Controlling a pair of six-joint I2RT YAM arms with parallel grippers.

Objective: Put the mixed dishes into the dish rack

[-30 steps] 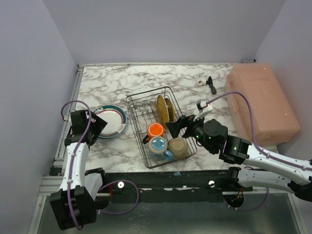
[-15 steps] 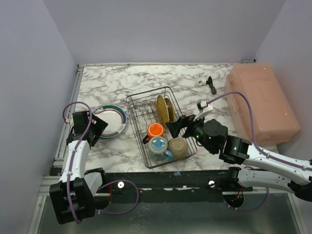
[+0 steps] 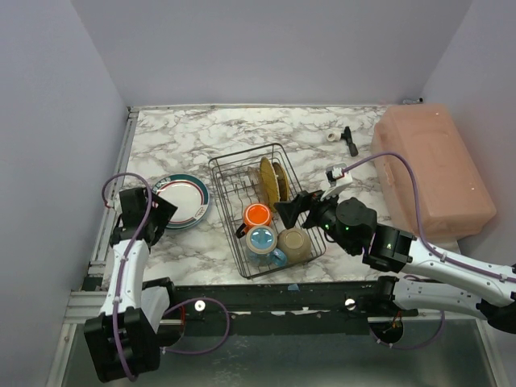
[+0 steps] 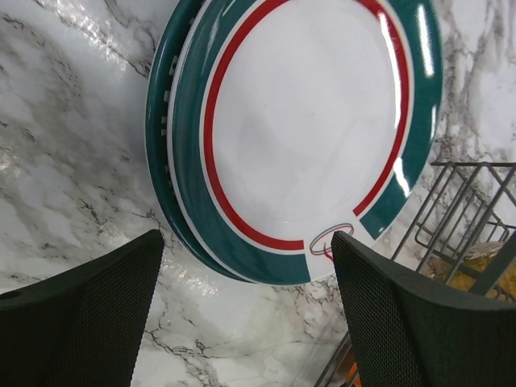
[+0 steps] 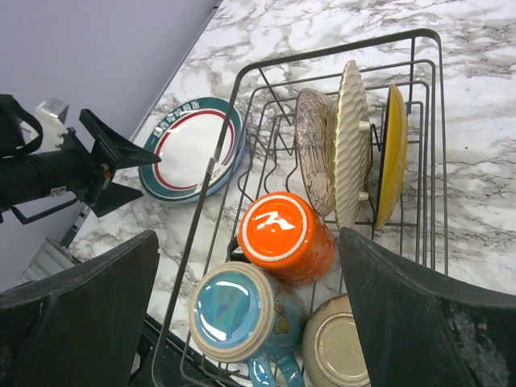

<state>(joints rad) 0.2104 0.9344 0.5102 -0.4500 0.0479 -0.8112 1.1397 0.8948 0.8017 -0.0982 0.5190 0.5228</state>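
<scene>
Two grippers show in the top view. The left gripper [image 3: 159, 210] is at the table's left edge, just beside the green-rimmed plate [image 3: 184, 200]. That plate lies flat on the marble table [image 3: 201, 133], left of the dish rack [image 3: 244, 153] and outside it. The right gripper [image 3: 292, 210] hangs at the rack's right side. Pink box [image 3: 431, 169] far right, black tool [image 3: 349, 139] behind the rack.

Left wrist: left fingers [image 4: 81, 322] spread wide, nothing between them. The plate is stacked on another one, with the rack corner at right.

Right wrist: right fingers [image 5: 81, 314] wide apart, empty, above the rack. Inside it are the orange mug [image 5: 282, 234] bottom up, the blue mug [image 5: 230, 310] and a bowl [image 5: 334, 351] at the near end, and three plates [image 5: 351, 141] upright in the tines.
</scene>
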